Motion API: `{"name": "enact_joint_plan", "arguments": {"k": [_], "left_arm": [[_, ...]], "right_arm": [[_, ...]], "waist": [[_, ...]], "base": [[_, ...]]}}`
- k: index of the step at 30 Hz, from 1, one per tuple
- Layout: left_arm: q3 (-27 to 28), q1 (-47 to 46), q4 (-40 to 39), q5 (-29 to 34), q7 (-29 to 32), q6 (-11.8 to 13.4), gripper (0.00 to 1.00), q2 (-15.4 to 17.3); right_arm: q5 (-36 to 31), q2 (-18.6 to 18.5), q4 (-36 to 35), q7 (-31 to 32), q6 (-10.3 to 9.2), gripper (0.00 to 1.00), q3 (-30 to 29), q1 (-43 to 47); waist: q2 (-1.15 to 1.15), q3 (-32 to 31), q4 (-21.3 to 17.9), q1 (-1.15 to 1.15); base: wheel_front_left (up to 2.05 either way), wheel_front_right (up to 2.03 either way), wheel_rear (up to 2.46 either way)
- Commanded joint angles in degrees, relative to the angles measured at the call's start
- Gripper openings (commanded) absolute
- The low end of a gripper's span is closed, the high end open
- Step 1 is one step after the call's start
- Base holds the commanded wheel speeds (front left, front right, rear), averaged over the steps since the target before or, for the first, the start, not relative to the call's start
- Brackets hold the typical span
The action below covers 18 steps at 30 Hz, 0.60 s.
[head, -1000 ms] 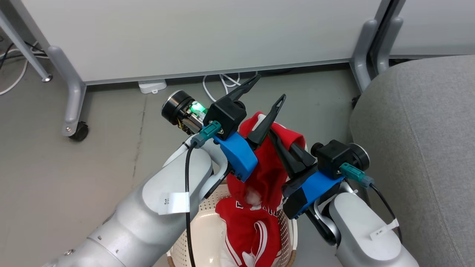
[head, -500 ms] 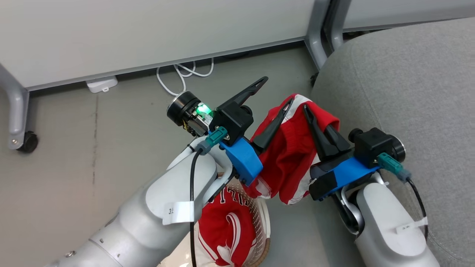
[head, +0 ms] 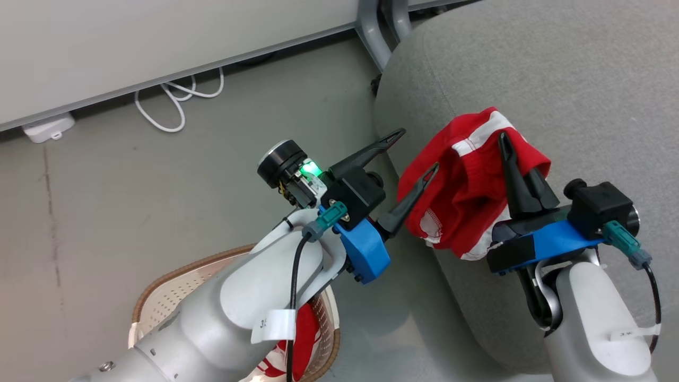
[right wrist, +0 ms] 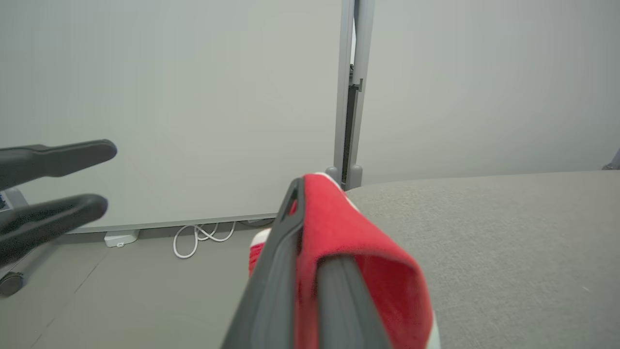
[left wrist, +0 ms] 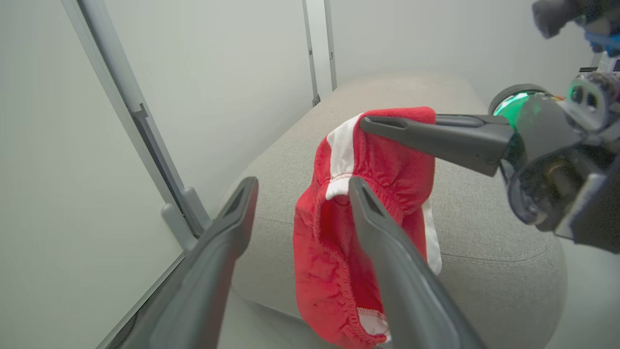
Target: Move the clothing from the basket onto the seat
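Observation:
My right gripper [head: 504, 140] is shut on a red garment with white stripes [head: 467, 183], which hangs from its fingers over the left edge of the grey seat [head: 562, 74]. In the right wrist view the red cloth [right wrist: 361, 242] drapes over my right gripper [right wrist: 298, 191]. My left gripper [head: 419, 149] stands open and empty just left of the garment, its inner fingertip close to the cloth. The left wrist view shows the garment [left wrist: 382, 155] hanging in front of the seat [left wrist: 436, 89]. More red clothing [head: 303, 339] lies in the basket [head: 159, 284], mostly hidden under my left arm.
White partition panels on grey legs [head: 371, 26] stand behind the seat and floor. A white cable [head: 170, 101] and a small white box [head: 48, 127] lie on the grey floor at the panel's foot.
The head camera has swung right. My right gripper has carried the red garment from above the basket to the seat's edge. My left gripper has stayed open alongside it.

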Motion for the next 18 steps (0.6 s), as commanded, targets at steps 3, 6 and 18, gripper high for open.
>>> {"name": "enact_joint_plan", "arguments": {"k": [3, 6, 18], "left_arm": [[-0.8, 0.3, -0.85, 0.46, 0.63, -0.23, 1.0, 0.34], [-1.72, 0.19, -1.58, 0.78, 1.15, -0.34, 1.0, 0.37], [-3.62, -0.22, -2.77, 1.14, 1.75, -0.47, 1.0, 0.36]], "right_arm": [[-0.19, -0.07, -1.55, -0.22, 0.03, 0.0, -1.44, 1.19], [-0.18, -0.06, -2.74, -0.22, 0.03, 0.0, -2.74, 2.04], [0.76, -0.06, -4.94, -0.22, 0.03, 0.0, -6.02, 5.12]], "waist": [[0.0, 1.88, -3.02, 0.0], [0.0, 2.86, -4.57, 0.0], [0.0, 4.85, -6.38, 0.0]], "base": [[0.0, 0.0, 0.0], [0.0, 0.0, 0.0], [0.0, 0.0, 0.0]]}}
